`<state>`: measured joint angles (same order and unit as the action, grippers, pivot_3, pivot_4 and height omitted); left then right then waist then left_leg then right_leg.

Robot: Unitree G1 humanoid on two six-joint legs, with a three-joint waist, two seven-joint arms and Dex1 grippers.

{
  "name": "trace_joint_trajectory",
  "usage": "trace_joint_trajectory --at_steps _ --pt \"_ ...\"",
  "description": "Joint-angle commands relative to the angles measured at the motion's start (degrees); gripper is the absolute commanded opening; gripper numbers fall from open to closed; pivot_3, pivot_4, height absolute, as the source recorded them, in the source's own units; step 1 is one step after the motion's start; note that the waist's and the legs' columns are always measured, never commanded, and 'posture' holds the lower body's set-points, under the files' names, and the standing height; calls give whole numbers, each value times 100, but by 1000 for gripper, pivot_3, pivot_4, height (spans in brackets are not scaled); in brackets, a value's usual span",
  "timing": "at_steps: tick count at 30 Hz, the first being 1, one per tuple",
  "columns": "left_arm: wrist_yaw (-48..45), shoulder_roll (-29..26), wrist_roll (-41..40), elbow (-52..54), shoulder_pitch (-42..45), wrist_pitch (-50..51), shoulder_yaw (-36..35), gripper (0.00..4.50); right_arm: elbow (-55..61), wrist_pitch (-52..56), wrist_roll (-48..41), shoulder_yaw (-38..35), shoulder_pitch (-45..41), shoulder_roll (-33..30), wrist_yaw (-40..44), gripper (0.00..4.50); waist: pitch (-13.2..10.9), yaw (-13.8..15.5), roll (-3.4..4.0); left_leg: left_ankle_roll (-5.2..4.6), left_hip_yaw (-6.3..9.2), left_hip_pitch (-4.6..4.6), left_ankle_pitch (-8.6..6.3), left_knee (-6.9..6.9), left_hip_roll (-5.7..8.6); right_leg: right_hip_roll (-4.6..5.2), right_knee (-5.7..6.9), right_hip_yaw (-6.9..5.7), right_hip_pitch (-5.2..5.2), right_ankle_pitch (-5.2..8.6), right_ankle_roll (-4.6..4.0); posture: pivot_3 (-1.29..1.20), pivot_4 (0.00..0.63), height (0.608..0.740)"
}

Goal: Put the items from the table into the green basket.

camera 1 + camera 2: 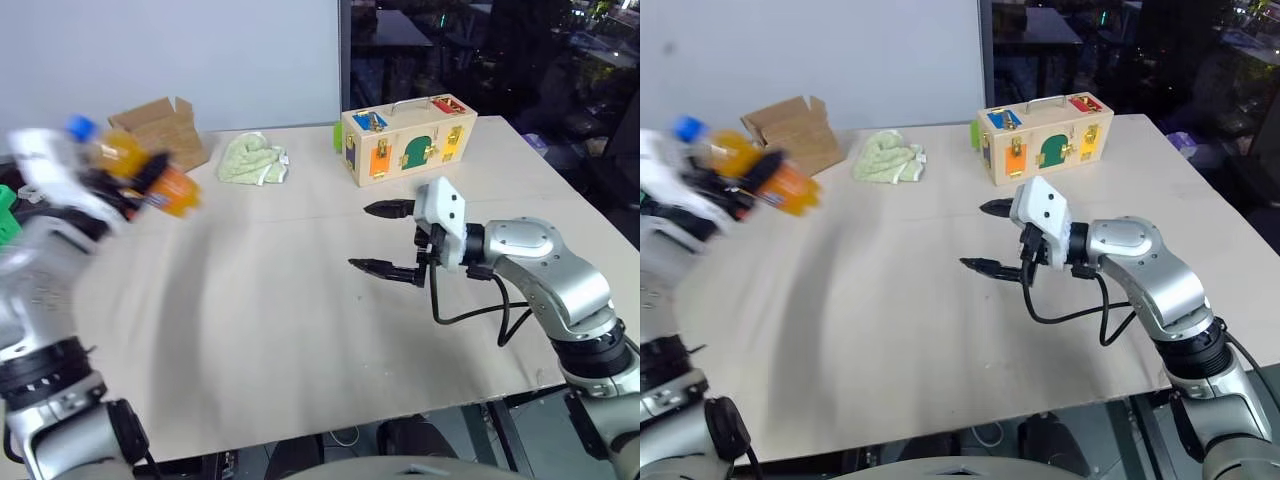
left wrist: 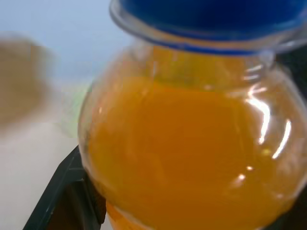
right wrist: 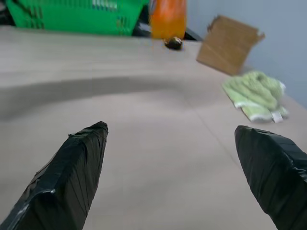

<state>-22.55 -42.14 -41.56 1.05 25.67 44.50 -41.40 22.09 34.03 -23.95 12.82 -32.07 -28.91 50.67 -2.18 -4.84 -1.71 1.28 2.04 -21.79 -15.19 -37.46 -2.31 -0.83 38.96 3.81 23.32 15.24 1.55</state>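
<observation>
A: Bottle (image 1: 140, 170) first: where is it, and how is it held?

B: It is carried in the air at the table's (image 1: 300, 330) left edge, tilted, blue cap up and away. It is pinched across its body by the left gripper (image 1: 128, 188). In the left wrist view, orange liquid fills the clear round shoulder and one black finger (image 2: 72, 191) is pressed against the lower side.

A: How is it judged to handle?

B: As a small, full plastic bottle: light enough, fairly stiff, but smooth and rounded, so slipping or twisting between the pads is the likely risk. A hold across the straighter labelled middle is judged safer than one on the bulging shoulder or the cap.

A: And the right gripper (image 1: 385, 240)?

B: It is held spread wide and empty above the table's middle, pointing toward the left side, with nothing between its fingers.

A: What is given by one view and not another?

B: The basket (image 3: 72, 17) is shown broadly in the right wrist view, beyond the far edge of the table, just behind the bottle. The head views instead give the layout: a cardboard box (image 1: 160, 128), a green cloth (image 1: 255, 160) and a wooden latch box (image 1: 408, 138) along the far side.

A: The carton?

B: It can be made out at the far left of the table.
</observation>
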Motion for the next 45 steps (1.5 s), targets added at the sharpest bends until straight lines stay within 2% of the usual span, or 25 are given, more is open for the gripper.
trace_joint_trajectory --at_steps 1,6,9,13,18,22,27,36,45 --pt "481 -348 -32 -277 162 -175 -790 2913 -165 -263 -32 46 -328 260 68 4500 0 80 -1 0 -1 -2 0 0 2 3 -2 0 0 0 0 97 0 740" --pt "1104 -956 728 -820 -47 -779 -1302 2913 -460 -465 -132 98 -741 779 178 4500 12 319 -21 3 4 -5 0 1 4 7 -4 -8 2 0 0 143 0 740" --pt "1115 -1342 974 -1142 -266 -1054 -1724 2913 -617 -536 -122 146 -933 995 229 4500 20 457 -38 4 7 -7 0 2 4 8 -4 -15 3 -1 -1 167 0 740" --pt "896 -1669 1121 -1105 -736 -1078 -2123 2913 -790 -668 -62 201 -988 1092 308 4500 34 612 -59 6 4 -6 0 5 5 16 -7 -21 2 0 -2 198 0 740" --pt "1241 -1883 1727 -1502 -1322 -1313 -2547 2913 -893 -753 -42 244 -989 1148 384 4500 35 810 -60 16 0 -3 6 5 20 44 -6 -39 -4 0 -1 217 0 740" --pt "938 -1939 1870 -1906 -1488 -1598 -2291 2913 -952 -795 -30 262 -1013 1205 432 4500 37 923 -64 33 11 0 17 6 17 42 -3 -56 -7 0 -2 219 0 740" --pt "912 -2135 2028 -2478 -1246 -1897 -1984 2913 -943 -784 7 244 -1005 1207 412 4500 44 997 -74 41 29 0 22 6 15 39 -4 -76 -16 0 -3 207 0 740" --pt "615 -2546 2191 -3765 -677 -2314 -1242 2913 -687 -734 -230 186 -919 1181 578 4500 46 962 -78 41 27 0 22 11 15 39 -6 -76 -16 0 -3 182 0 740" --pt "184 -2736 2249 -4351 -737 -2556 -991 2913 -908 -555 -231 170 -1170 1474 239 4500 48 847 -81 41 29 0 22 11 13 37 -2 -78 -16 -1 -3 185 0 740"
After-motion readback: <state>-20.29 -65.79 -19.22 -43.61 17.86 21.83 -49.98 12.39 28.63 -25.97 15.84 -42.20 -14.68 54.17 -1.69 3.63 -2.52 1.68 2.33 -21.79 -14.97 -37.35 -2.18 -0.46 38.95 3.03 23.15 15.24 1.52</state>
